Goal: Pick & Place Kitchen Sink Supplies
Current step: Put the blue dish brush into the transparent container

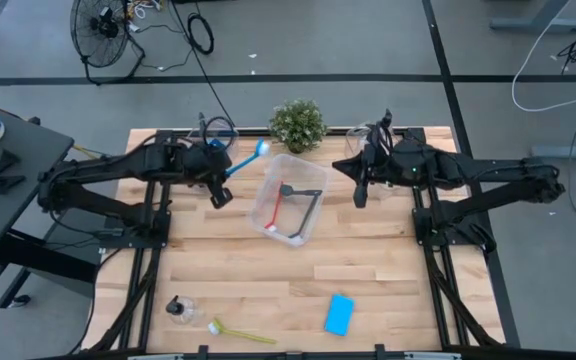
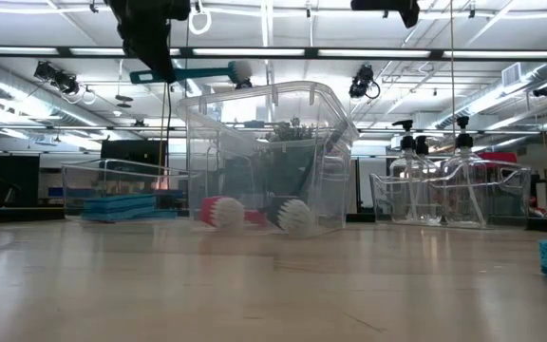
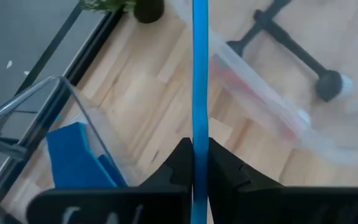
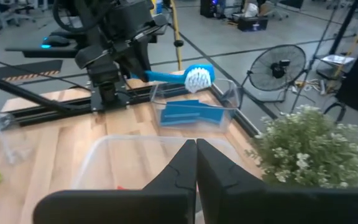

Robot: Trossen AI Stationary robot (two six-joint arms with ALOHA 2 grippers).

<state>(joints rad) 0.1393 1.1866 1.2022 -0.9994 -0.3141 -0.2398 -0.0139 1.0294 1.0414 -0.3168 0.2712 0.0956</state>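
My left gripper (image 1: pixel 222 184) hangs over the table between a clear bin of blue sponges (image 3: pixel 73 155) and the middle clear bin (image 1: pixel 288 198), shut on a blue brush (image 1: pixel 248 158). The brush's white bristle head (image 2: pixel 240 71) points toward the plant. A red brush (image 2: pixel 221 211) and two dark grey brushes (image 2: pixel 295 216) lie in the middle bin. My right gripper (image 4: pixel 196 155) is shut on nothing, raised right of that bin. A pump bottle (image 1: pixel 178 308), a yellow-green brush (image 1: pixel 238 332) and a blue sponge (image 1: pixel 339 313) lie near the table's near edge. My left gripper pinches the blue brush's thin handle (image 3: pixel 199 124) between its two fingers (image 3: pixel 180 163), near the handle's free end (image 2: pixel 136 76). The fingers come from above, pointing down, and lie across the handle. The brush is lifted clear and about level, head away from the gripper.
A small potted plant (image 1: pixel 297 125) stands at the far edge behind the middle bin. A clear bin of pump bottles (image 2: pixel 444 185) stands at the far right under my right arm. Bare wood lies between the middle bin and the near-edge items.
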